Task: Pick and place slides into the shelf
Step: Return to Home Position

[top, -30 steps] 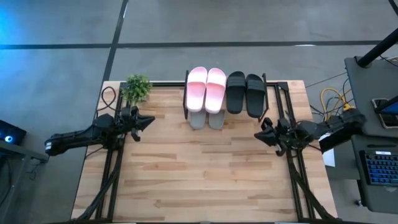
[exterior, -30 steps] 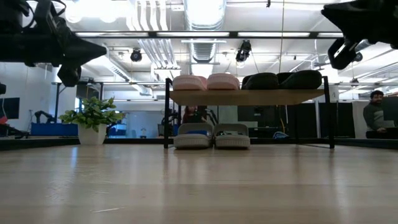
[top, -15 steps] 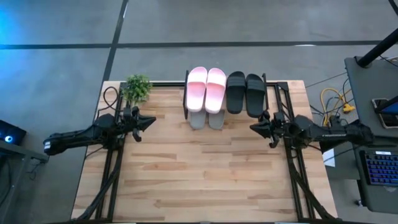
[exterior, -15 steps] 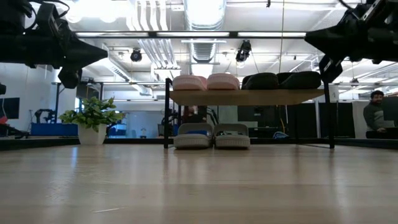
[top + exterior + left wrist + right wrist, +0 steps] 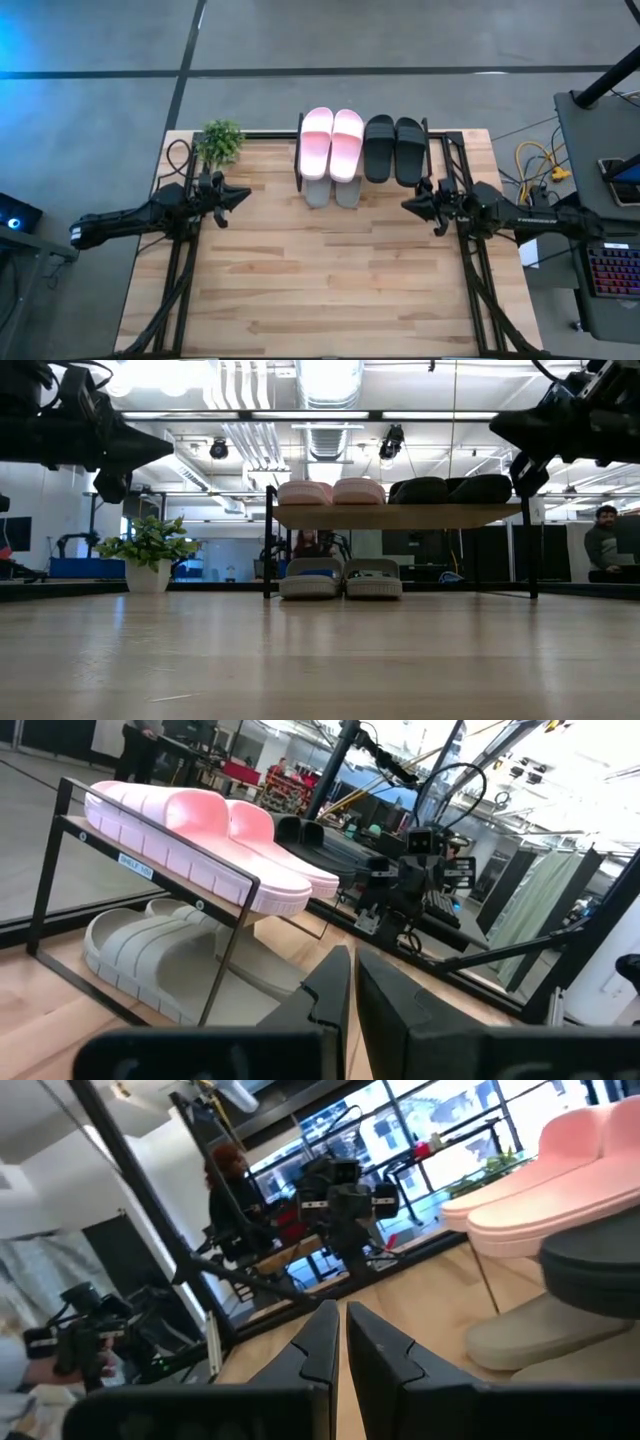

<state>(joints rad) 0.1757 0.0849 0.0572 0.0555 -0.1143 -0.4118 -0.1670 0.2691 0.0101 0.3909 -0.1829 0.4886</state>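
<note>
Pink slides (image 5: 332, 140) and black slides (image 5: 394, 150) atop the shelf (image 5: 400, 516), grey slides (image 5: 341, 578) underneath; left tool (image 5: 242, 193), right tool (image 5: 406, 205) together.

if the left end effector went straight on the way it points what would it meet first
Likely the right end effector, facing it at similar height. The left end effector aims just past the front of the shelf, though depth is unclear.

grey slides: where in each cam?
High: grey slides poke out beneath the pink pair.
Low: grey slides under the shelf, left half.
Left wrist: grey slides under the pink pair.
Right wrist: grey slides under the pink pair.
Landmark: pink pair directly above.
</note>
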